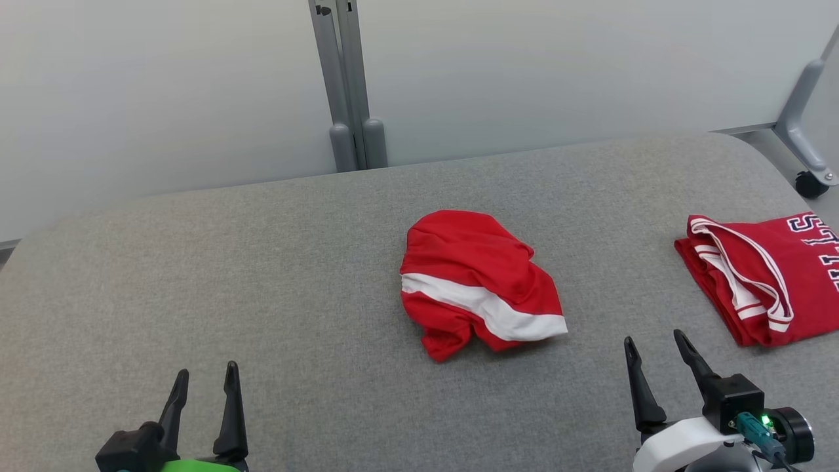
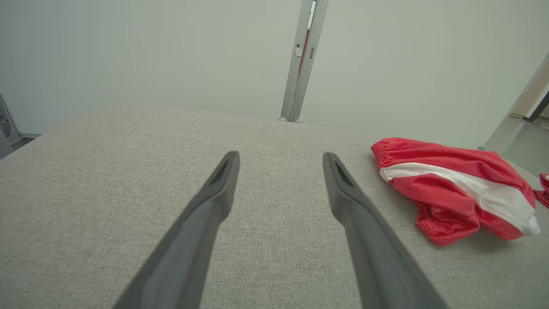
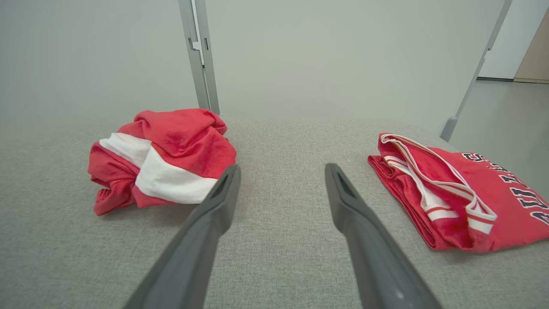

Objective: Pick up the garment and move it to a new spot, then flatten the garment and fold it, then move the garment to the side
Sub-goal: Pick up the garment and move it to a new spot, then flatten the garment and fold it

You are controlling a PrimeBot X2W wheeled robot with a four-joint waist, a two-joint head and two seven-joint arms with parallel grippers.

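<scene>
A crumpled red garment with a white stripe [image 1: 482,283] lies bunched in the middle of the grey padded table [image 1: 262,275]. It also appears at the right of the left wrist view [image 2: 454,189] and at the left of the right wrist view [image 3: 163,161]. My left gripper [image 1: 204,380] rests open near the front left, well short of the garment, with nothing between its fingers [image 2: 223,180]. My right gripper [image 1: 655,347] stands open at the front right, just right of and nearer than the garment, also empty [image 3: 281,171].
A folded red jersey with white trim and dark letters [image 1: 763,282] lies at the table's right edge, close to my right gripper [image 3: 454,193]. A grey post [image 1: 344,85] and pale wall panels stand behind the table. A caster leg [image 1: 809,151] stands at the far right.
</scene>
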